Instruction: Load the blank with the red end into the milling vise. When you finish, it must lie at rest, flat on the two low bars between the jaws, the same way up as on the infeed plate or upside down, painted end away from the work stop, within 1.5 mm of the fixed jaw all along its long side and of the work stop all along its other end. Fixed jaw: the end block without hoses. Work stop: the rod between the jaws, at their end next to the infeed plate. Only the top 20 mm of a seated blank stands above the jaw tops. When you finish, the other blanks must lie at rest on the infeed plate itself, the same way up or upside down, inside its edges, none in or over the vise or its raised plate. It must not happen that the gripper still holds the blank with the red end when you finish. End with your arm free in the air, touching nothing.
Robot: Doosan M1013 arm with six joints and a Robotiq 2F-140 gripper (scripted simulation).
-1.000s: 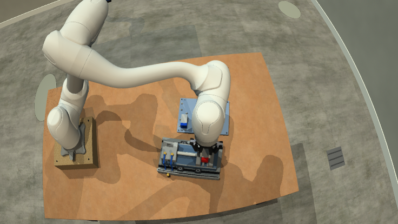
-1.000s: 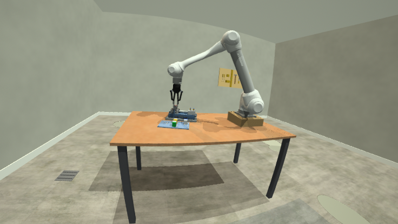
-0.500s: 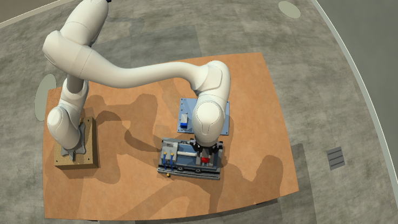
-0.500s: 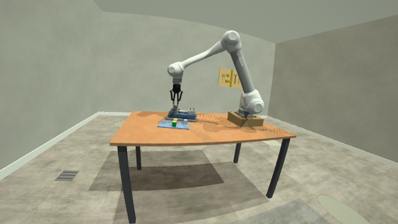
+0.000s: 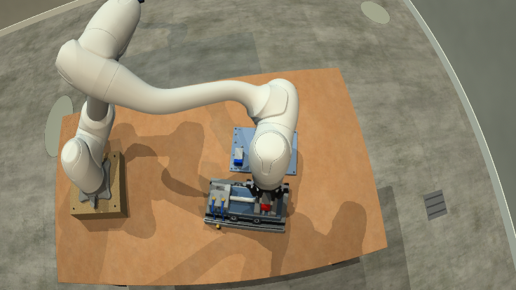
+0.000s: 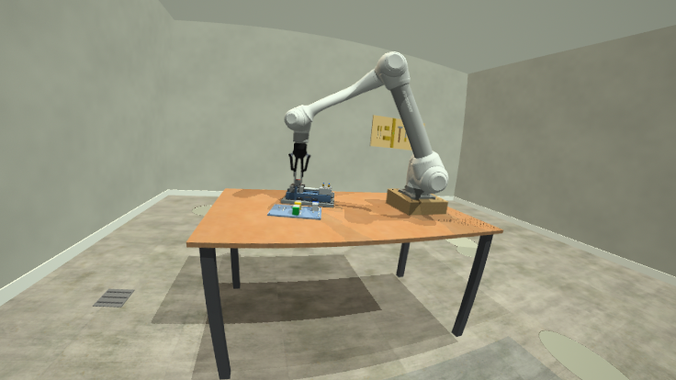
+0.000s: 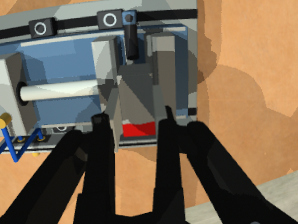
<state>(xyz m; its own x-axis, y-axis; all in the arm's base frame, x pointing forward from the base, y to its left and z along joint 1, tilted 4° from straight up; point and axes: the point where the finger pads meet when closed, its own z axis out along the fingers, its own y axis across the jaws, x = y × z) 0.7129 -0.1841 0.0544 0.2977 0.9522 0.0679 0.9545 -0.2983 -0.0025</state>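
Note:
The grey blank with the red end (image 7: 139,106) sits in my gripper (image 7: 137,99), which is shut on its long sides. It hangs in the gap between the vise's moving jaw (image 7: 105,63) and fixed jaw (image 7: 172,63). Its red end (image 5: 265,206) points away from the dark work stop rod (image 7: 132,38). I cannot tell whether it rests on the low bars. In the top view the gripper (image 5: 266,192) stands upright over the right part of the vise (image 5: 247,207). In the exterior view the gripper (image 6: 298,179) reaches down to the jaw tops.
The blue infeed plate lies behind the vise, half hidden by my wrist. A blue-ended blank (image 5: 238,155) lies on it, and a green and yellow one (image 6: 296,208) shows in the exterior view. Blue hoses (image 5: 217,208) rise from the vise's left block. The arm's base block (image 5: 99,187) stands far left.

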